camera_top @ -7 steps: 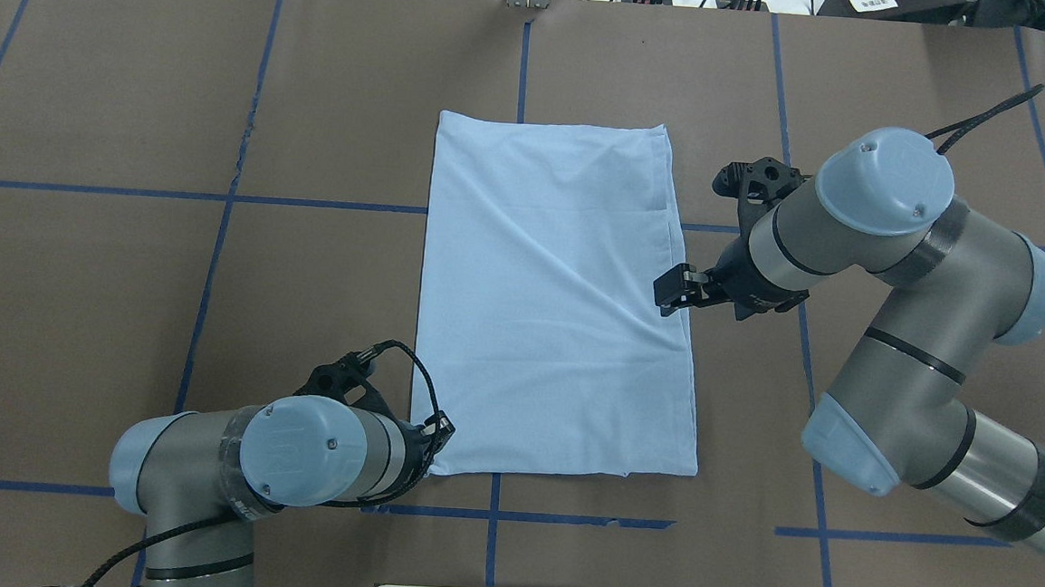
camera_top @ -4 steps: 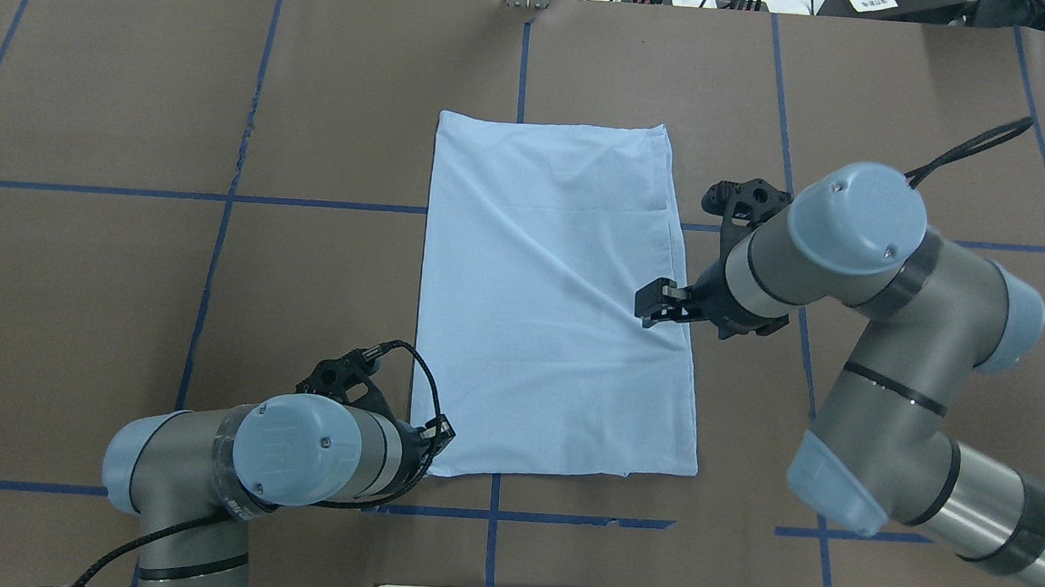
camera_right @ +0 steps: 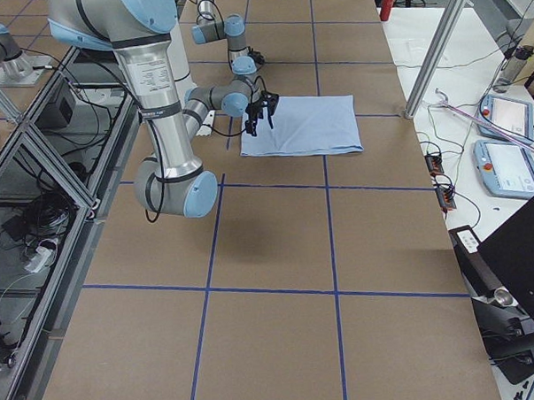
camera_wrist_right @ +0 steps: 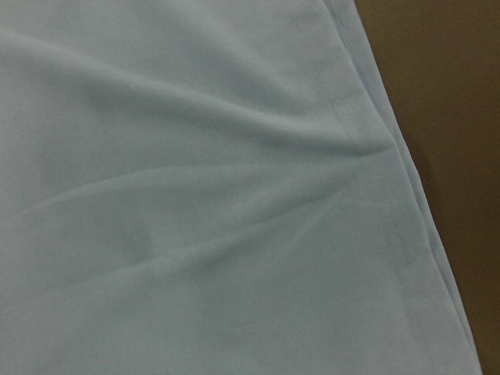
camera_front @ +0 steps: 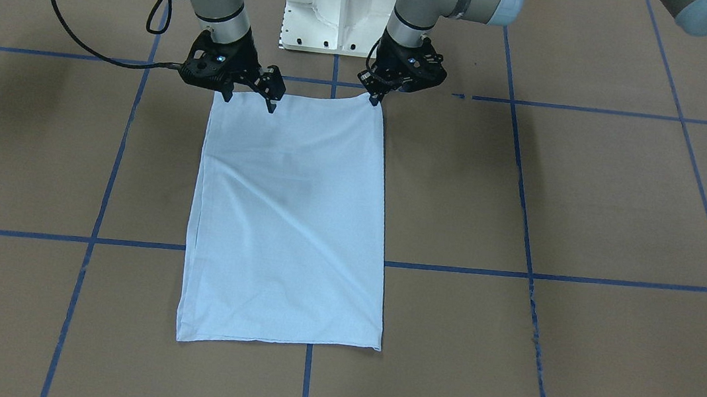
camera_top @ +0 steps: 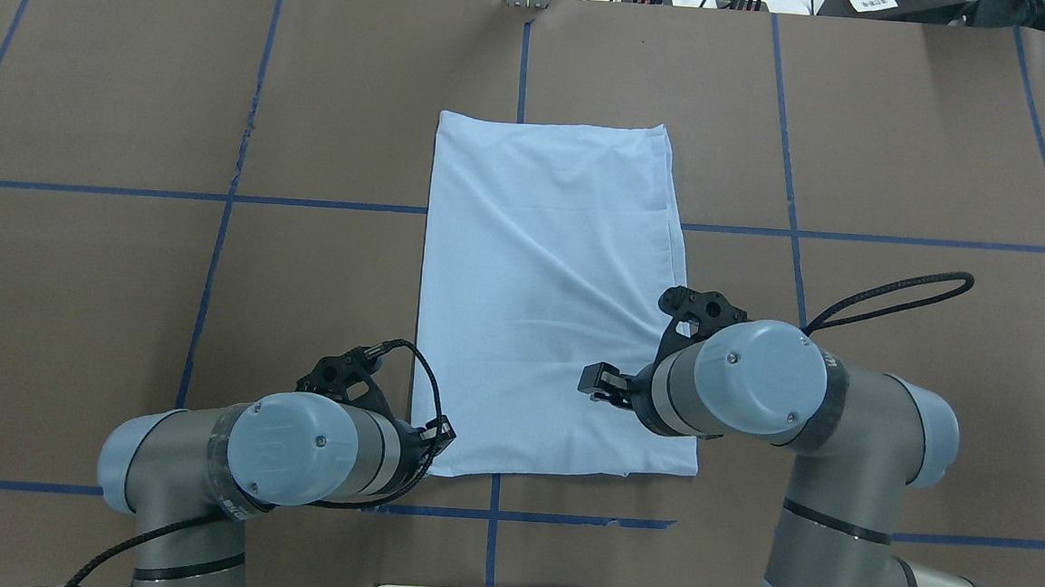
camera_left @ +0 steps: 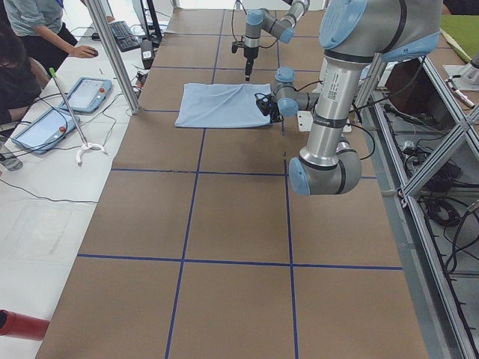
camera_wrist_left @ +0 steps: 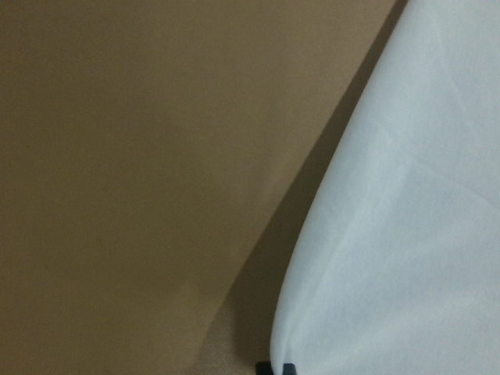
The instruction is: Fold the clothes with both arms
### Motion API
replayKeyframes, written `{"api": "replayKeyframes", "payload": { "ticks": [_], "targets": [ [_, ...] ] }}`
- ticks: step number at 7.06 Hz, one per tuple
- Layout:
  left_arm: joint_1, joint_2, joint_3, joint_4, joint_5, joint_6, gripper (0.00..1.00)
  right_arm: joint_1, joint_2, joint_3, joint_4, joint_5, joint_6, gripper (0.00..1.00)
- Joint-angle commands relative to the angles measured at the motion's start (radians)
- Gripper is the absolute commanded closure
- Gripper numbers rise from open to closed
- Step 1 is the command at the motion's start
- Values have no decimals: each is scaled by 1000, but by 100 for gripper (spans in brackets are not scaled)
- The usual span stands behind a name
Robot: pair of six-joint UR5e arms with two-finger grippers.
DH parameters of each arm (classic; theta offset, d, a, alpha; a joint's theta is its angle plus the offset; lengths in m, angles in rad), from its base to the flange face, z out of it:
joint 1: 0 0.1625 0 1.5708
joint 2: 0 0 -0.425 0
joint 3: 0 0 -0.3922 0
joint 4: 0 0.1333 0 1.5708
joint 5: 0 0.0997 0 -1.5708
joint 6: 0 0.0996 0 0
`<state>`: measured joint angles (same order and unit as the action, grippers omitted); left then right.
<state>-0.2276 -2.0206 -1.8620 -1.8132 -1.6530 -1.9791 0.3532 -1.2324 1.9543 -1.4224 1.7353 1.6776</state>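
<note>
Left hand (camera_front: 375,99) is down at one corner of the light blue T-shirt (camera_top: 541,286) and clenched on it. Its wrist view shows the cloth drawn up off the brown counter (camera_top: 123,305) to the tips, with a shadow beneath. Right hand (camera_front: 249,104) sits further along that same hem, by the other corner, fingers (camera_front: 270,102) spread wide and gripping nothing; whether they touch the cloth I cannot tell. The shirt, folded to a tall rectangle with slanting creases, lies flat and stretches away from both hands. A stitched edge runs right under the right hand's camera. Blue tape lines (camera_top: 217,248) cross the counter beside the hands.
</note>
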Motion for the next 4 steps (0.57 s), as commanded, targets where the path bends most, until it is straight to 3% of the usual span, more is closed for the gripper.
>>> {"api": "replayKeyframes", "payload": {
  "ticks": [1, 3, 4],
  "targets": [
    [1, -1, 0, -2, -8, 0, 100, -37, -28, -6, -6, -20, 118, 0],
    [2, -3, 0, -2, -10, 0, 100, -57, -13, -3, -134, -20, 119, 0],
    [2, -3, 0, -2, -10, 0, 100, -89, -12, -11, -138, -23, 120, 0]
  ]
}}
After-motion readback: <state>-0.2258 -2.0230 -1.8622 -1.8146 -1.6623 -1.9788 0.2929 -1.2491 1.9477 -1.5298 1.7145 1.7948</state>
